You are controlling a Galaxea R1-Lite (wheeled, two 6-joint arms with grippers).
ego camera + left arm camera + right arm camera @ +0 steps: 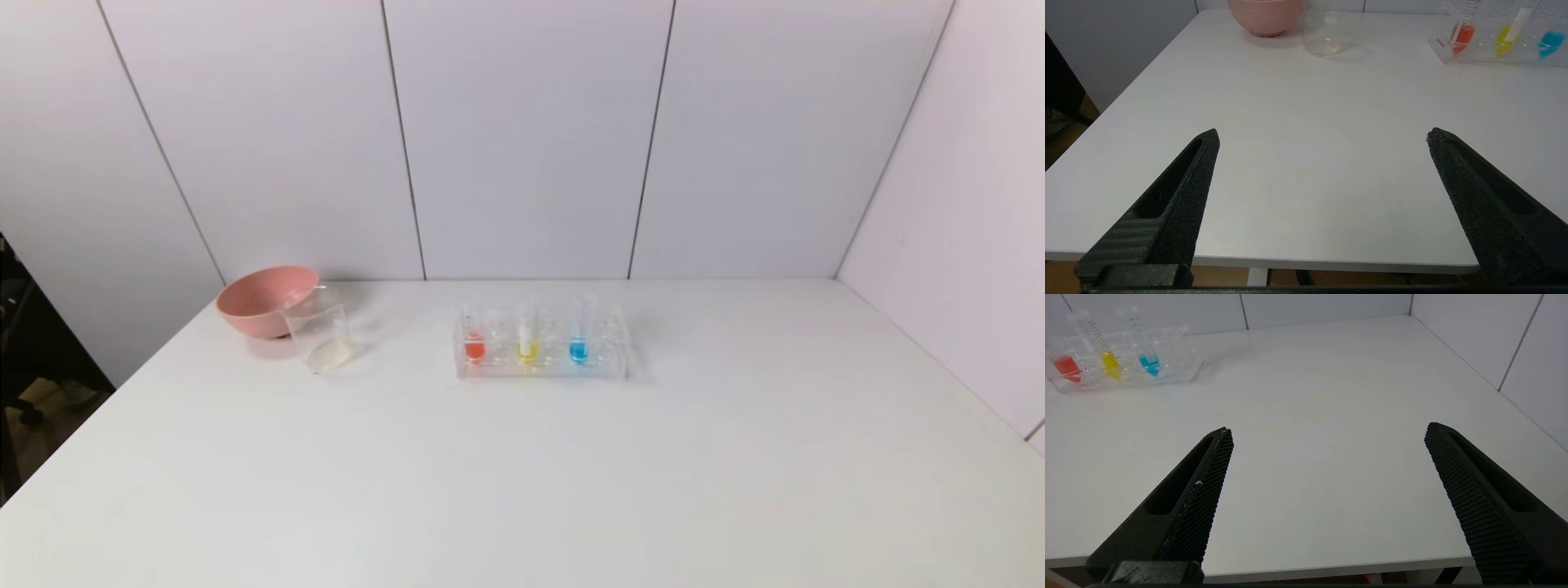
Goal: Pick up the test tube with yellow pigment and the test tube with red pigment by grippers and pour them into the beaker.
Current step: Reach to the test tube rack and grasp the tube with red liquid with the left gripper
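Observation:
The red-pigment tube (pixel 474 341) and the yellow-pigment tube (pixel 527 341) stand upright in a clear rack (pixel 541 369) at mid table. Both also show in the left wrist view, red (pixel 1462 30) and yellow (pixel 1508 36), and in the right wrist view, red (pixel 1067 367) and yellow (pixel 1108 361). The clear beaker (pixel 320 331) stands left of the rack and shows in the left wrist view (pixel 1323 30). My left gripper (pixel 1323 136) is open and empty at the table's near edge, left side. My right gripper (pixel 1327 433) is open and empty at the near edge, right side. Neither shows in the head view.
A pink bowl (pixel 263 300) sits just behind the beaker and touches it. A blue-pigment tube (pixel 579 339) stands in the rack right of the yellow one. White walls close the back and right side. The table's left edge drops to the floor.

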